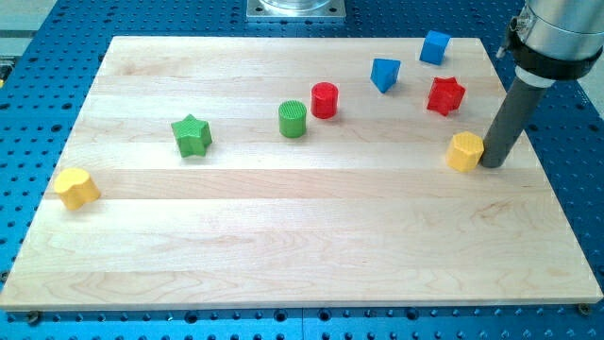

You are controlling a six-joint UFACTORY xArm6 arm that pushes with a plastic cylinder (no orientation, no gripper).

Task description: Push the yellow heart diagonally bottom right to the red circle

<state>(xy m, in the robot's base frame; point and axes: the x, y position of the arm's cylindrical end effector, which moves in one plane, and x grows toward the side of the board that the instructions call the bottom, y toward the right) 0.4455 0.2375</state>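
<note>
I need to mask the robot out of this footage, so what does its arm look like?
Only the arm's end shows, at the view's top right: a silvery grey cylindrical housing with a black band round its lower edge. Below it hangs a straight, plain dark grey rod ending at my tip. No cables, markings or pincer are visible.

The yellow heart point(75, 188) lay flat near the board's left edge, at about nine o'clock from the centre, its lobes pointing to the view's left and nothing touching it. The red circle point(324, 99), a short upright cylinder, stood in the upper middle of the board, toward two o'clock from the heart and well apart from it, just beside a green cylinder.
</note>
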